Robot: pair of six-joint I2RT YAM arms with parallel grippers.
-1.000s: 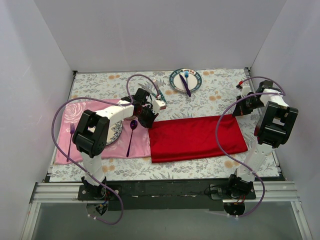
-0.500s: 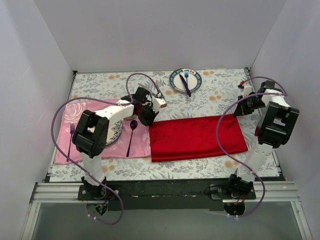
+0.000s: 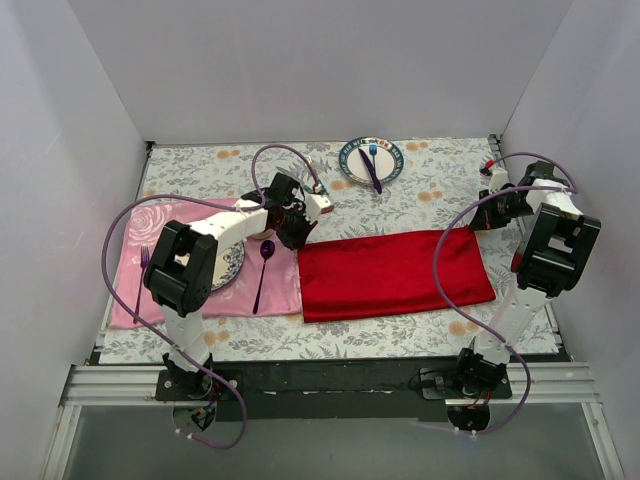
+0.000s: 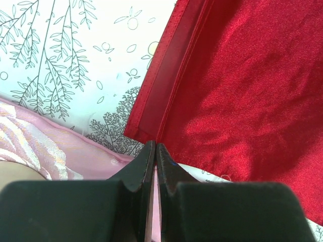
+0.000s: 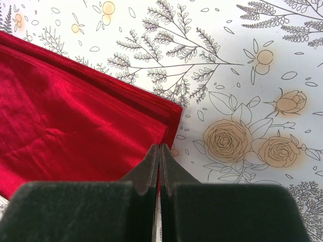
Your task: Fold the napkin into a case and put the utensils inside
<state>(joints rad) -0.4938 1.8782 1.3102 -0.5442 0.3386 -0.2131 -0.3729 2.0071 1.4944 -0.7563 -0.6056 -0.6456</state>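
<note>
A: Looking for the napkin (image 3: 395, 272).

B: Found in the middle of the flowered tablecloth (image 3: 200, 165). Folded to a long red strip, lying flat, right beside the pink placemat (image 3: 285, 295).

A: And the left gripper (image 4: 155, 145)?

B: Pressed fully together, with the tips at the far left corner of the napkin. Cannot tell about cloth caught in between.

A: The right gripper (image 5: 160, 146)?

B: Closed tight as well, tips at the far right corner. Same doubt about pinching there.
</note>
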